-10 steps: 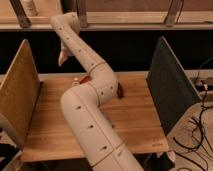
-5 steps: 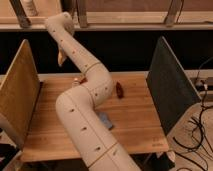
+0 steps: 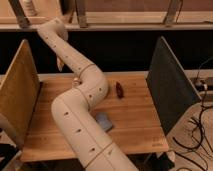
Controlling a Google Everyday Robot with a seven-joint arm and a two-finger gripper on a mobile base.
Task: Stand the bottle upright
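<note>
Over back-left table [image 3: 135,120] edge, hand [image 3: 60,63] behind arm [image 3: 72,56], grip cannot tell, bottle hidden.

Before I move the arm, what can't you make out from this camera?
The bottle: not in sight in the camera view; the arm crosses the table's left half and may cover it.
Gripper: near the table's back-left edge, mostly hidden behind the arm's upper link.
Blue-grey flat object: partly under the arm.
White shelf bottle: cut off by the top edge.
</note>
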